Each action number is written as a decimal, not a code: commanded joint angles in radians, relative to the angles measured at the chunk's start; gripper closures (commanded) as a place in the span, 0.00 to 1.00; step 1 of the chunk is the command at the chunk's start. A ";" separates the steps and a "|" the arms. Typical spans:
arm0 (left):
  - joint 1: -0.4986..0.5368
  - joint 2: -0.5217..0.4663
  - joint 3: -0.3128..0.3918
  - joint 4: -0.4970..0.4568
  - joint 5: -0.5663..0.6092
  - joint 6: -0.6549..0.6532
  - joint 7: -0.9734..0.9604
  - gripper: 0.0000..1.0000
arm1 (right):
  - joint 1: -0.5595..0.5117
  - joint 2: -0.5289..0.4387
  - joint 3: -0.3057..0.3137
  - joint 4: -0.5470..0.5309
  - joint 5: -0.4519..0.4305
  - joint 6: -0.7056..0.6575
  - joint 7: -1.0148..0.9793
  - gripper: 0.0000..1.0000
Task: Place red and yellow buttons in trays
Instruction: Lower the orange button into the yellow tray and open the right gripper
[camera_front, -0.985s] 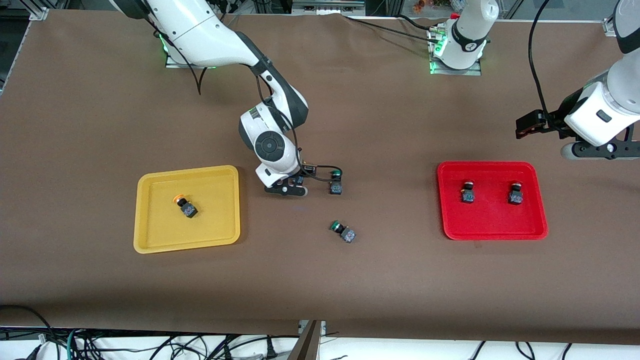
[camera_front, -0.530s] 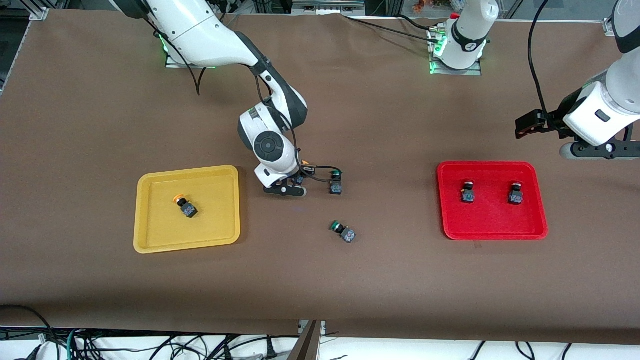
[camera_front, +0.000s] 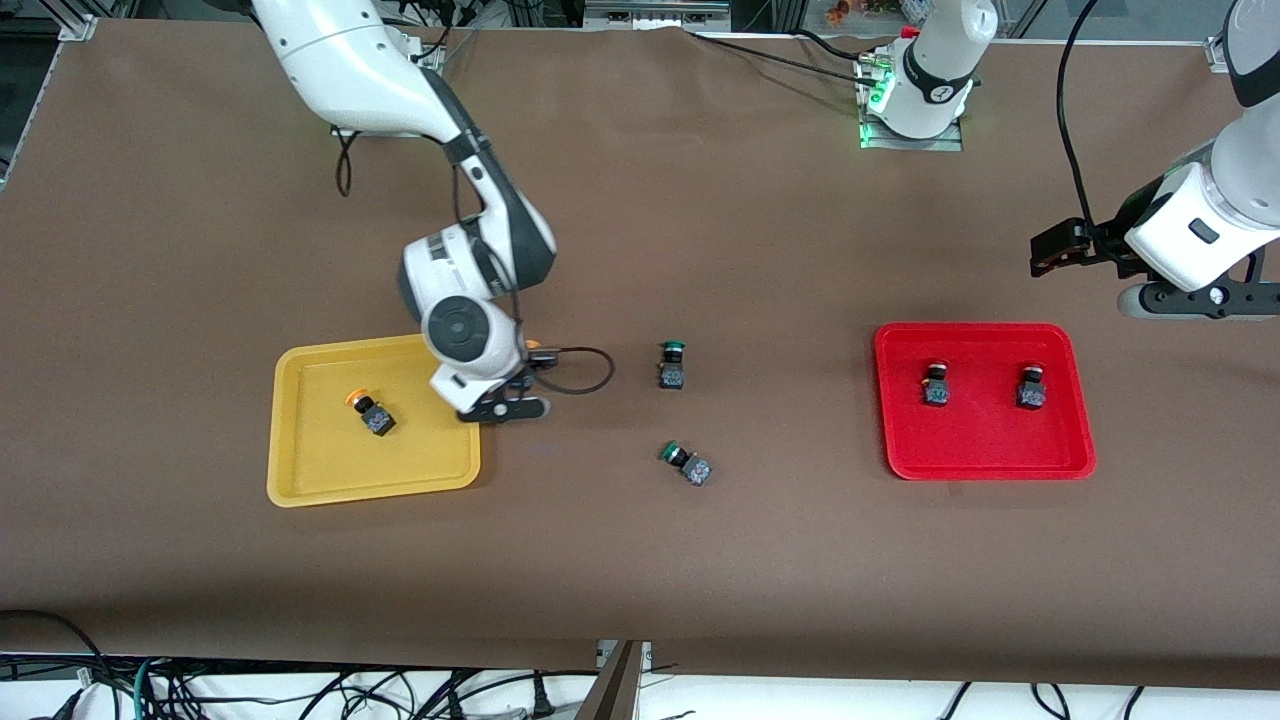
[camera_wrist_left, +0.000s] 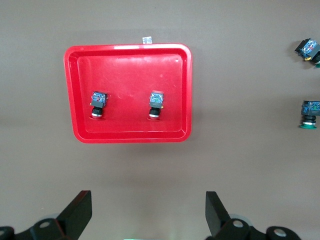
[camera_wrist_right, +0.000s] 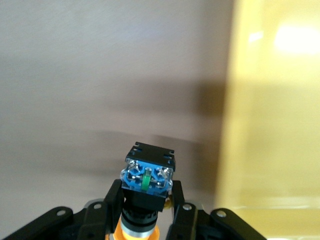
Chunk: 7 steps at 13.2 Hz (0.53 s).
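- My right gripper (camera_wrist_right: 146, 210) is clamped on a yellow button (camera_wrist_right: 146, 186), up over the yellow tray's (camera_front: 300, 490) rim at the edge toward the red tray (camera_front: 985, 465)
- Another yellow button (camera_front: 372, 413) lies in the yellow tray
- Two red buttons (camera_front: 936, 385) sit in the red tray
- My left gripper (camera_wrist_left: 148, 216) waits with fingers apart, over the table beside the red tray

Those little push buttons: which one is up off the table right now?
The yellow-capped button clamped in the right gripper, at the yellow tray's edge. The other five lie in trays or on the table; the left gripper waits open.
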 joint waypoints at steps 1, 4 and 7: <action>-0.006 0.017 -0.002 0.034 0.024 -0.007 0.020 0.00 | -0.002 -0.022 -0.081 -0.016 -0.005 -0.027 -0.211 0.71; 0.003 0.017 -0.002 0.034 0.024 -0.005 0.044 0.00 | -0.056 0.003 -0.092 -0.022 0.010 -0.010 -0.307 0.65; 0.003 0.017 -0.001 0.034 0.024 -0.005 0.044 0.00 | -0.070 0.009 -0.092 -0.024 0.012 0.001 -0.332 0.54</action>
